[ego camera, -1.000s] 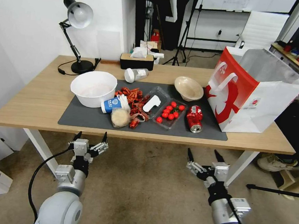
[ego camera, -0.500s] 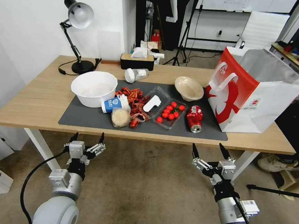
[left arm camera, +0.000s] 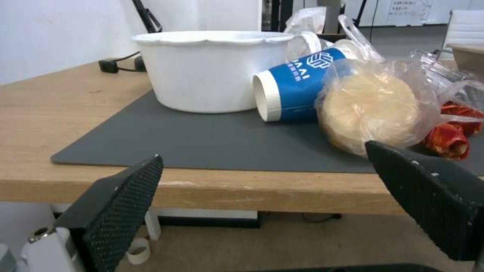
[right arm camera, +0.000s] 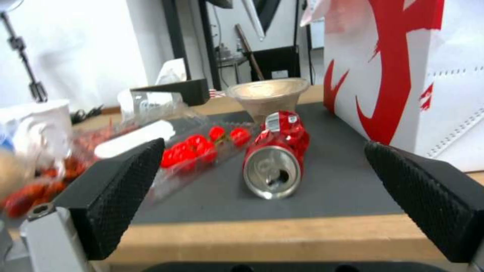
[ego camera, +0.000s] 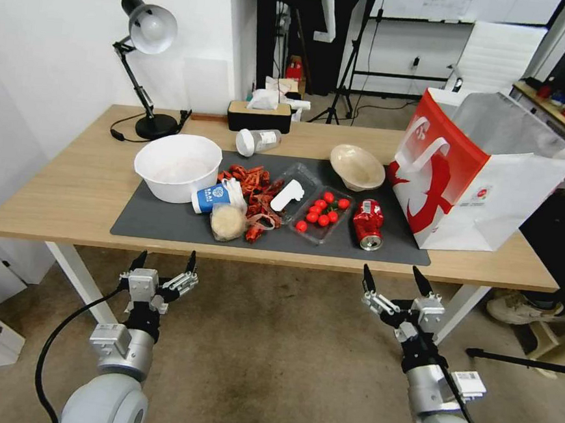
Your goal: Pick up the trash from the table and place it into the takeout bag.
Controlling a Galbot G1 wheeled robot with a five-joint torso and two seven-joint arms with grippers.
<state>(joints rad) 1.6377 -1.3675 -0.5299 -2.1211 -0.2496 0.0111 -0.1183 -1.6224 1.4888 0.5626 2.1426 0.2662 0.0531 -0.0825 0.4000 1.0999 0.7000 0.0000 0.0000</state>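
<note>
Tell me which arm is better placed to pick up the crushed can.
Probably the right: the right gripper hangs open just before the can, near the bag. The left gripper faces the cup.

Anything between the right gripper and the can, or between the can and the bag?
Nothing visible. The right gripper, open, hangs in front of the table edge facing the can; bare mat separates the can from the bag.

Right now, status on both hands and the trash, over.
Left hand and right hand open, empty, just off the table front edge. Crushed can, paper cup, beige bowl all on the mat. Takeout bag upright, open. Nothing blocking.
</note>
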